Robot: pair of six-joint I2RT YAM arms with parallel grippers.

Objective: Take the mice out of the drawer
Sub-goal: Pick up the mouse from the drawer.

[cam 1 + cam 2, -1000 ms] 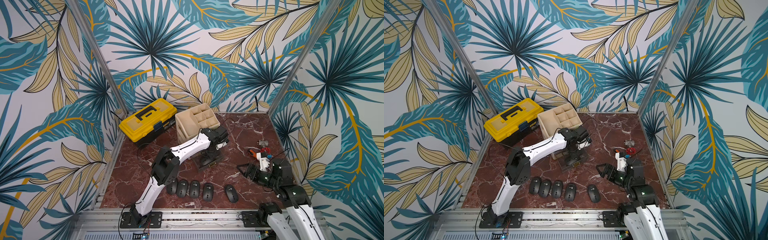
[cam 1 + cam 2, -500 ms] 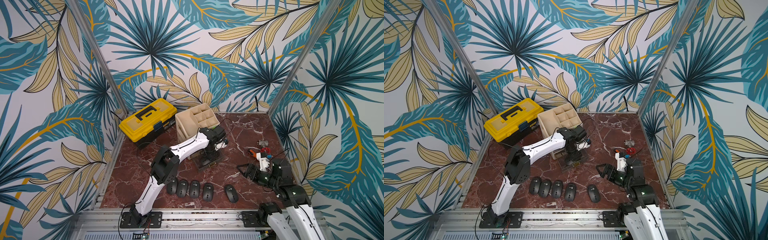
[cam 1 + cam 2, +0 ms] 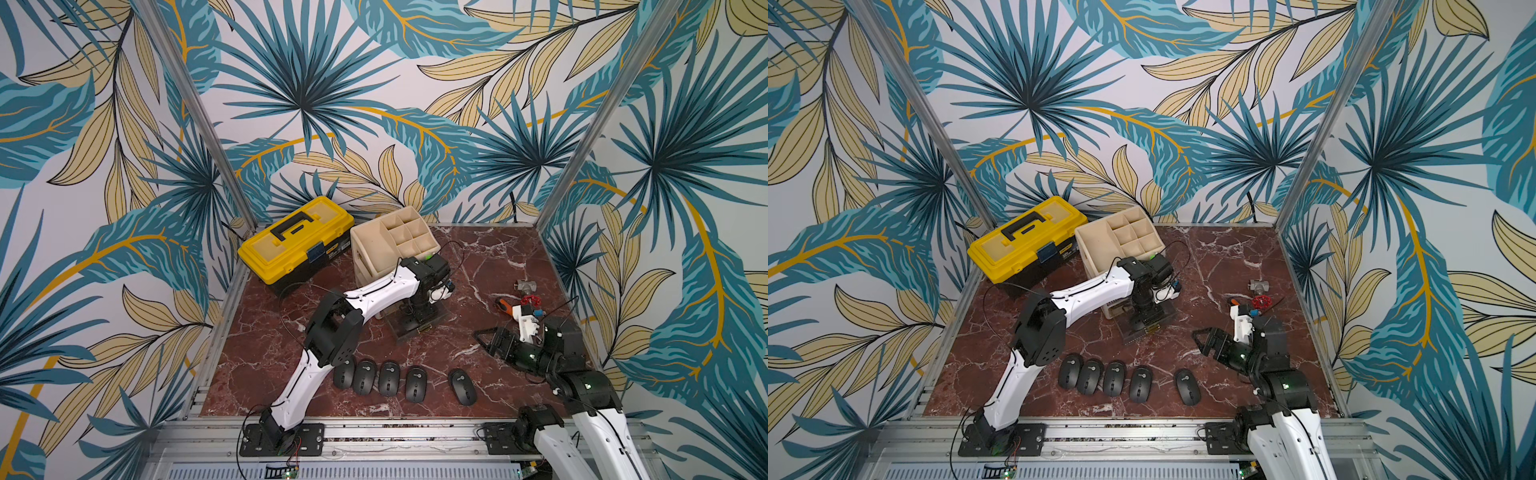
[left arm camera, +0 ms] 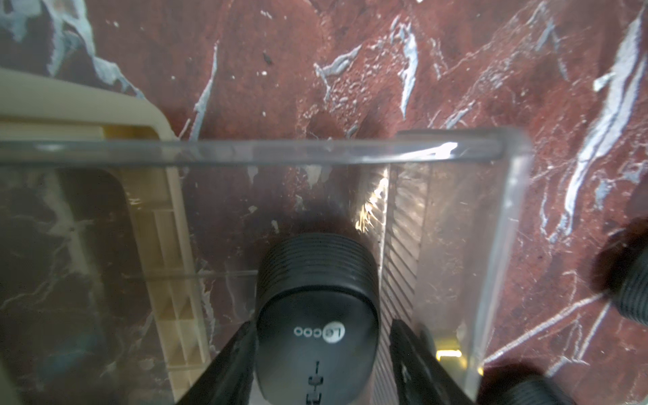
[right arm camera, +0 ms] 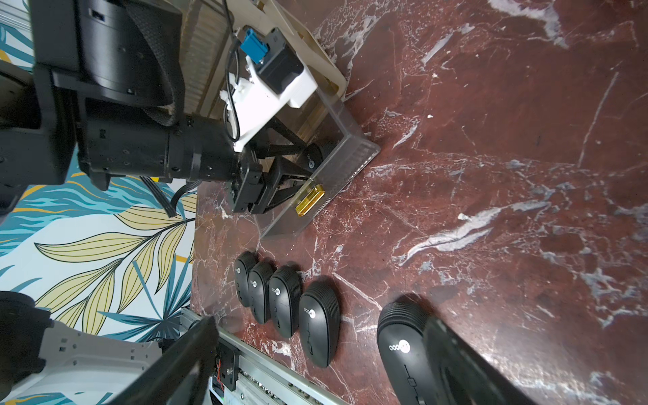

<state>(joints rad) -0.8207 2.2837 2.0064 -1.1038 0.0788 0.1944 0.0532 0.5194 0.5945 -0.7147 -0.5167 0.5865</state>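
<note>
Mouse (image 4: 317, 315) sits between the left fingers (image 4: 228, 364)

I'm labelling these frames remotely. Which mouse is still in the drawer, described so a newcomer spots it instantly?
Find the beige organizer at the back of the marble table; a clear drawer stands pulled out from it. One mouse is inside, between the fingers of the left gripper; the five others sit out on the marble near the front edge.
</note>
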